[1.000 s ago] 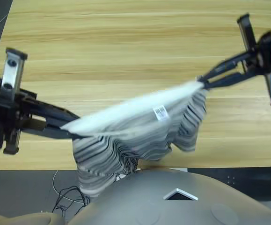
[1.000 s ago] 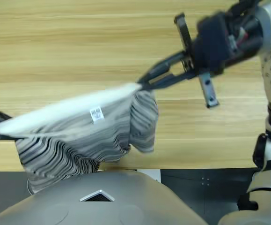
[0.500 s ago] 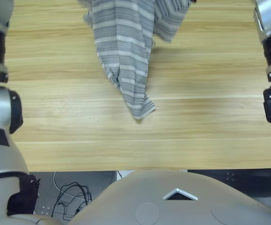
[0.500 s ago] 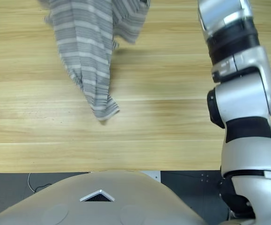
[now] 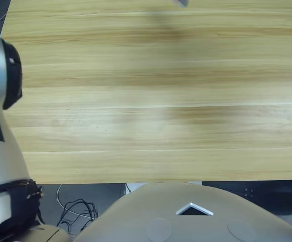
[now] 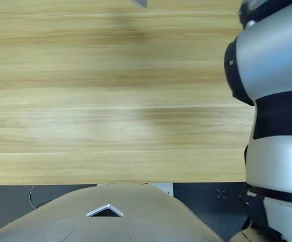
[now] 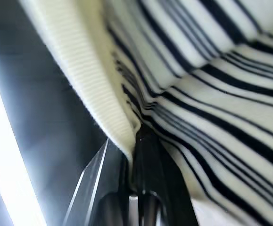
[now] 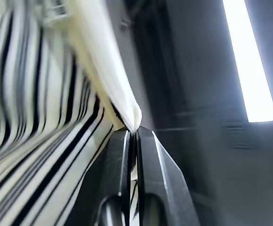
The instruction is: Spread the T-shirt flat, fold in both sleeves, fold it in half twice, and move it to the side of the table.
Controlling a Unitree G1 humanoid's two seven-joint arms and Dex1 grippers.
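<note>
While the pale wooden surface (image 5: 146,101) spans both head views, the striped T-shirt (image 7: 221,103) is held up by both claws, with most of its body cut off at the frame edges. Its cream ribbed edge runs against a dark background with a bright light strip (image 8: 249,61). A small grey scrap (image 5: 182,2) at the surface's 12 o'clock edge is clipped and too slight to identify. The left claw (image 7: 135,139) is pinched tight on the ribbed edge, partly buried under cloth. The right claw (image 8: 133,134) is likewise clamped on that edge, its fingers pressed together around the fabric.
</note>
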